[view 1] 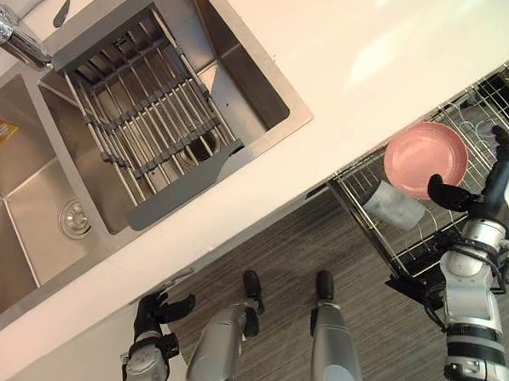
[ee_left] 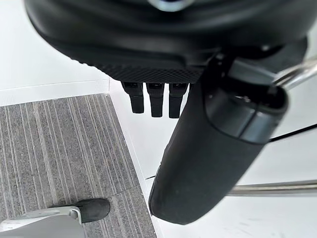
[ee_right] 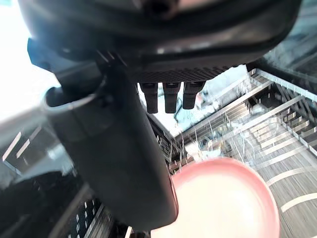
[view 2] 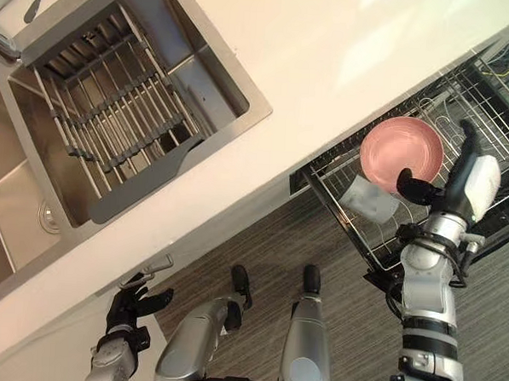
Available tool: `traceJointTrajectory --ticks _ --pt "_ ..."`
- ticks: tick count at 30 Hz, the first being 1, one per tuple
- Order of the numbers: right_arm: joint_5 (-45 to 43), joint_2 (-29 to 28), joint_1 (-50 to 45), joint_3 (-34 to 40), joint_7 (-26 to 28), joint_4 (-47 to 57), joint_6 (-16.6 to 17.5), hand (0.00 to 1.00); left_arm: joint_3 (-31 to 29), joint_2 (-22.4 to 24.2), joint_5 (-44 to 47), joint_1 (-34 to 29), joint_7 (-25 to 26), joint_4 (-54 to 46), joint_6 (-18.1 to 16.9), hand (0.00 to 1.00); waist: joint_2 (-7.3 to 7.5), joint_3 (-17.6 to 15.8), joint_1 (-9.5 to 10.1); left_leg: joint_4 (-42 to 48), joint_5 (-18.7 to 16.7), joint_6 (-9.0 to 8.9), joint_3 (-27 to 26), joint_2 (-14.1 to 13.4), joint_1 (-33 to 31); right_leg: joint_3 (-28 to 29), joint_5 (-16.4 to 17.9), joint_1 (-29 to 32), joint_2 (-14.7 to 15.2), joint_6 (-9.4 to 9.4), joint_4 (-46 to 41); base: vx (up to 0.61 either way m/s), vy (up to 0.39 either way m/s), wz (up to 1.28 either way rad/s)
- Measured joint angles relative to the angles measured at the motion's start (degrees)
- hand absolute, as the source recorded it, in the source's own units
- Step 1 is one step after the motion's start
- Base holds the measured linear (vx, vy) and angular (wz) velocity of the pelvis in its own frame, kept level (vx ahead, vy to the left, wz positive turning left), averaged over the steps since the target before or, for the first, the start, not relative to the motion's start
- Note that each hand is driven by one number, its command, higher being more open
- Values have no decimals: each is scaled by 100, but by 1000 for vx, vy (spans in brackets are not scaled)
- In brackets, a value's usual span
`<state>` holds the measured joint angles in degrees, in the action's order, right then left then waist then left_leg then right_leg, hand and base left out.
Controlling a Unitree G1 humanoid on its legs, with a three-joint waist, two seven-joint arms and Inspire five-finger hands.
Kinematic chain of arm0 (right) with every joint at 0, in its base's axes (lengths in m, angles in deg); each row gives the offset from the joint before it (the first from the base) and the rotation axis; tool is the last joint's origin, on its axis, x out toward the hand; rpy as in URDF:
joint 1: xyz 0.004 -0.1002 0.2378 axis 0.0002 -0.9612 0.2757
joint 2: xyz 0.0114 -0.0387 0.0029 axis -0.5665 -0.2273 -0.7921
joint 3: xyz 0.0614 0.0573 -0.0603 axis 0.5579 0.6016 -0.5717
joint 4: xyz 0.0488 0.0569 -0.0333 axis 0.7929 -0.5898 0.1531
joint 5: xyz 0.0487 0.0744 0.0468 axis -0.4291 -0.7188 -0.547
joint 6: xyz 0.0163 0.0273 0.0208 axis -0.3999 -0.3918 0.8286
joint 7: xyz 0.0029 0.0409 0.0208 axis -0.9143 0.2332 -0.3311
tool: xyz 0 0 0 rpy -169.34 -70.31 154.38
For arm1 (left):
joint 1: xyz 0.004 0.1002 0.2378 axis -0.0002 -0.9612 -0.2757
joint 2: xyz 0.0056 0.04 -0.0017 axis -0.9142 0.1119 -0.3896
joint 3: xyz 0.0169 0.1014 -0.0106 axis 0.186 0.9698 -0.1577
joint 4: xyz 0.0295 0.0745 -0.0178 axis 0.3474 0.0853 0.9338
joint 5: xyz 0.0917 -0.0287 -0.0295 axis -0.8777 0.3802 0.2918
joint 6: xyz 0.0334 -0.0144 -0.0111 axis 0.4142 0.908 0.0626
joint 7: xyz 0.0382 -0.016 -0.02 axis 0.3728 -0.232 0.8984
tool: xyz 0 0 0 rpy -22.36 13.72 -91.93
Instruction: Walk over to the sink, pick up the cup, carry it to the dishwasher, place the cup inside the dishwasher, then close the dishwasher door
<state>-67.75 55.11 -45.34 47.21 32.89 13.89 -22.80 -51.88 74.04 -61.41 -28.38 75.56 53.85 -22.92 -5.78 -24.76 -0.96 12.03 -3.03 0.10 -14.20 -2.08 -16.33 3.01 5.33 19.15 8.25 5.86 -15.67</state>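
The cup (view 1: 393, 206) is seen lying in the dishwasher rack (view 1: 368, 228), just beside the pink plate (view 1: 425, 154) (judged light, rigid, slippery; best gripped round its wall). The right hand (view 1: 496, 182) is held spread, empty, at the plate's opposite side.

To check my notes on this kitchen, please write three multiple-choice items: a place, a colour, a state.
1. Where is the grey cylindrical cup? A in the steel sink; B in the wire dishwasher rack; C on the floor.
2. What colour is the round shallow dish beside it? A pink; B green; C blue.
3. The robot's right hand is: A open, empty; B shut on the cup; C shut on the dish.
B, cup lies among rack wires; A, dish looks pink; A, fingers straight.
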Motion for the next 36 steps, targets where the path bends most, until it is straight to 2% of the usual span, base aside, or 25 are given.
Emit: traceJointTrajectory --ticks 5,8,12,14,17,19,28,31,36 --pt "-8 -510 -801 602 -169 1150 43 90 -118 40 -10 -3 13 -87 83 90 87 -53 -23 27 -32 -13 -31 -48 93 4 -47 -145 -39 -4 110 -4 -2 -4" --pt "-192 -856 -1312 929 -185 1562 254 90 -255 86 -33 -29 50 -114 144 90 140 -67 -23 154 -137 -45 -68 -133 157 31 -47 -264 -109 -7 159 3 -16 -11" --pt "-1400 -1140 -1820 1324 9 1574 589 90 -379 110 -34 -98 33 -120 231 90 171 -54 -28 353 -295 -79 -171 -253 207 94 -42 -353 -172 -13 174 16 -8 -17" --pt "-2273 -1278 -1986 1535 152 1404 729 90 -477 115 -32 -148 -47 -117 314 90 193 -48 -51 446 -377 -81 -260 -306 277 160 -39 -418 -207 -13 170 17 -5 -20" --pt "-2959 -1305 -2094 1620 353 1153 802 90 -533 114 -31 -218 -85 -117 338 90 225 -31 -78 514 -460 -93 -344 -352 318 217 -21 -445 -234 -21 142 -7 -2 -15" --pt "-3665 -1307 -2180 1660 679 902 836 90 -555 110 -27 -243 -149 -117 363 90 255 -10 -79 566 -499 -90 -390 -365 352 267 9 -445 -244 -18 75 -15 -1 -10" --pt "-4688 -1305 -2200 1525 1369 45 834 90 -554 84 -2 -292 -200 -130 369 90 325 74 -56 634 -561 -98 -478 -411 365 298 24 -446 -259 -21 37 -5 -1 -1" --pt "-5271 -1277 -2187 1240 1714 -242 834 90 -554 37 -1 -299 -287 -142 371 90 330 77 -9 659 -568 -105 -480 -429 352 295 30 -440 -272 -29 27 0 0 0" --pt "-5853 -1272 -1854 767 1983 -899 814 90 -532 -85 1 -300 -363 -160 374 90 362 94 24 716 -573 -111 -413 -437 289 241 88 -397 -274 -43 -73 -4 -10 6"
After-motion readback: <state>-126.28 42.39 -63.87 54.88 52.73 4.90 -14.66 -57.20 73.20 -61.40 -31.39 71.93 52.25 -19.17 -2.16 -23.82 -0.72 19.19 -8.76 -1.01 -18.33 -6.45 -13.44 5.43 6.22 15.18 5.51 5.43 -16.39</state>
